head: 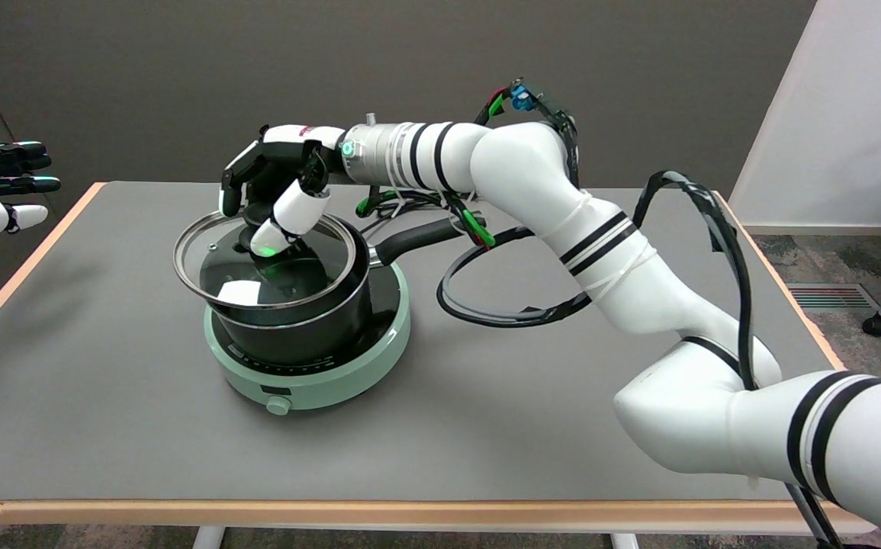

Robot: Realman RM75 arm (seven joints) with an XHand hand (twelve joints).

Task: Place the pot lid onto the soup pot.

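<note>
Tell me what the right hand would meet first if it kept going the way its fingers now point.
The right hand points down and left, with its fingers around the knob of the glass pot lid. It would likely press into the lid first, with the soup pot beneath it. Depth is uncertain.

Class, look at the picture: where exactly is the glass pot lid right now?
In the head view, left of centre: the pot lid sits tilted over the soup pot, its knob gripped by the right hand.

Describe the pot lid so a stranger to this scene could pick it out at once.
On the grey table sits a round mint-green induction cooker bearing a black soup pot. The pot lid lies over the pot's mouth, its black knob gripped by the right hand. It is the only clear glass disc, rimmed in shiny metal.
</note>
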